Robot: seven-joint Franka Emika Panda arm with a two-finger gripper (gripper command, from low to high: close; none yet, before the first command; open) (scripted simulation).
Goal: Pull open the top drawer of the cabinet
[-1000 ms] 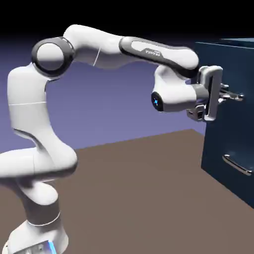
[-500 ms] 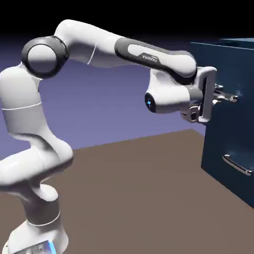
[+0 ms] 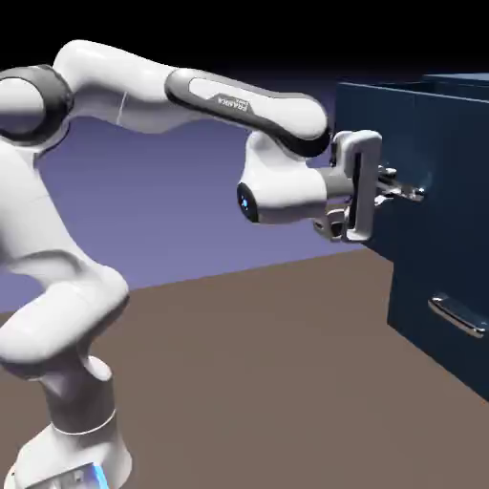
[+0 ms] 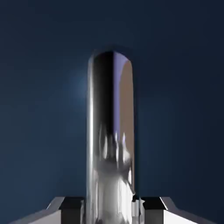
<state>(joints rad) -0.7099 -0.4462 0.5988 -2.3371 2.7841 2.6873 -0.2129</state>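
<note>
cabinet: it is standing dark blue at the exterior view's right (image 3: 411, 310).
arm: white, it is reaching across toward the cabinet (image 3: 62, 291).
top drawer: it is jutting partly out, its front sitting forward of the lower one (image 3: 449, 143).
gripper: its fingertips are standing partly apart, astride the top handle (image 4: 112, 212); whether both are pressing on the bar, i cannot tell.
top handle: the silver bar is running between the fingertips (image 4: 109, 131).
lower handle: it is sitting untouched on the lower front (image 3: 457, 317).
slip risk: if the tips are gripping loosely, the smooth bar could be sliding free as the arm is pulling, leaving the drawer short.
jam risk: a sideways or twisting pull could be binding the drawer or wedging a finger behind the bar.
writing: dark lettering (image 3: 229, 101) on the forearm is apparently reading "franka"; the smaller marks are staying unreadable.
</note>
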